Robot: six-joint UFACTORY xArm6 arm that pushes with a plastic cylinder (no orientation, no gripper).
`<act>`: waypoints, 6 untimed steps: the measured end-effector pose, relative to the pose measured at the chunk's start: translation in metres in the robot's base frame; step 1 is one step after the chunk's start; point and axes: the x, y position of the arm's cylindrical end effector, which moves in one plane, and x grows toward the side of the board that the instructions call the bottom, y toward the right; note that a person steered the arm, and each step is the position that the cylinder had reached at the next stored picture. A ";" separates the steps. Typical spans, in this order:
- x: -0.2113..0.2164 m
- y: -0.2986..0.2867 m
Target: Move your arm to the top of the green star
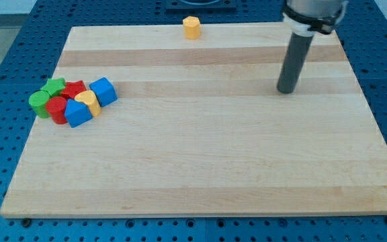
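In the camera view, the arm enters from the view's top right and is cut off by the frame; only its pale collar and the dark rod show. There are no jaws to report, just the rod. My tip rests on the wooden board in the view's upper right, well apart from every block.

The green star sits at the far left edge of the board, at the top of a tight cluster. It is partly hidden by the red star pressed against its right side, so its points are hard to make out. Below it stands a green cylinder, touching a red cylinder. A yellow heart-like block is wedged between a blue cube and another blue block whose shape I cannot tell for sure. The red pieces are mostly in plain view.

A lone yellow block, roughly hexagonal, stands at the board's top edge near the middle.

The board is pale striped wood lying on a blue perforated table. A dark object at the view's top centre is cut off.
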 end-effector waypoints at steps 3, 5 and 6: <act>-0.083 -0.163; -0.091 -0.346; -0.091 -0.450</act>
